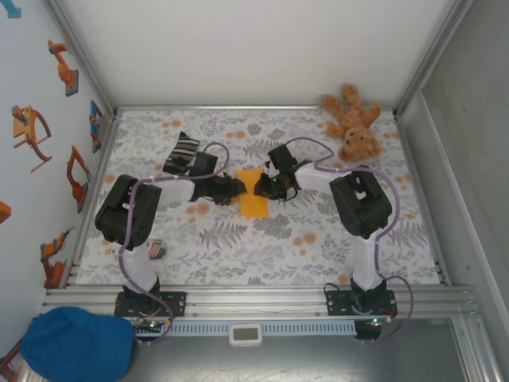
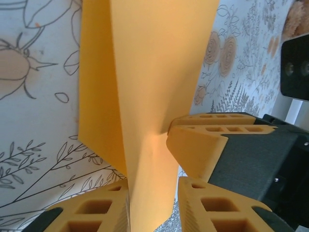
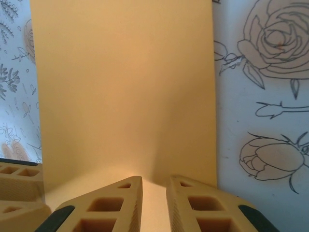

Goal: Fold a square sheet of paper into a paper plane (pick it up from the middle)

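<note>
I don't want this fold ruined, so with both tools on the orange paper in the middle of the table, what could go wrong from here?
The left tool and right tool work the square sheet of paper from opposite sides, so pulling apart could tear it or skew the crease. In the left wrist view their fingers sit very close together around a raised fold, so they might collide or crumple it.
</note>
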{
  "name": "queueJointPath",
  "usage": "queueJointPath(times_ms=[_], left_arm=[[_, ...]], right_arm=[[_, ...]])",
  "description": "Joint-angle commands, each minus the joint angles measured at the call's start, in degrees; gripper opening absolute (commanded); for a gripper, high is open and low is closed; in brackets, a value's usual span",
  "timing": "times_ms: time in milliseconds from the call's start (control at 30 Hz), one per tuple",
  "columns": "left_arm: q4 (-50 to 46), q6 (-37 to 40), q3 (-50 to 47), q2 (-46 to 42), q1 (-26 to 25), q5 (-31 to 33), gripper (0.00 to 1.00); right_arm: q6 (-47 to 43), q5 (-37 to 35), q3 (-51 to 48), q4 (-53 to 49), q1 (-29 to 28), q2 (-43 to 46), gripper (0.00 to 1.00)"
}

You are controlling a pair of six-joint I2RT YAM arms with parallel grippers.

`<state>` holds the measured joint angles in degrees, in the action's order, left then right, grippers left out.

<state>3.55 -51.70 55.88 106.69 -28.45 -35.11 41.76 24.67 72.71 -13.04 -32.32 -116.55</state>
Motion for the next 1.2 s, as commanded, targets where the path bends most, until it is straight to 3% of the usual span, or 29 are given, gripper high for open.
queueJointPath(times_ms=[0,200,567,733,933,1167], left_arm=[[-2.28,-0.02,1.32,1.04,0.12,0.66,0.24],[-1.51,-1.93,1.8,1.15,0.19,0.71,0.0],[-7.27,-8.07,4.88,-0.7,1.6,3.35,0.0],[-9.16,-10.62,7.21,0.31,1.9,3.37,0.0],[-9.17,-11.4,7.81,1.45,2.13,3.13,0.0],[-9.11,-11.71,7.7,1.43,2.34,2.29,0.0]], right_arm=[[0.34,-2.91,-2.48,-1.34,0.32,0.04,0.24],[0.03,-3.95,-4.16,5.17,1.16,6.08,0.32],[-19.16,-18.83,-19.41,19.19,0.63,22.86,0.61],[-27.03,-17.04,-23.05,25.09,-2.51,24.66,0.63],[-42.77,-16.34,-28.09,34.85,-10.49,24.17,0.65],[-52.08,-23.5,-26.3,34.86,-16.08,19.32,0.66]])
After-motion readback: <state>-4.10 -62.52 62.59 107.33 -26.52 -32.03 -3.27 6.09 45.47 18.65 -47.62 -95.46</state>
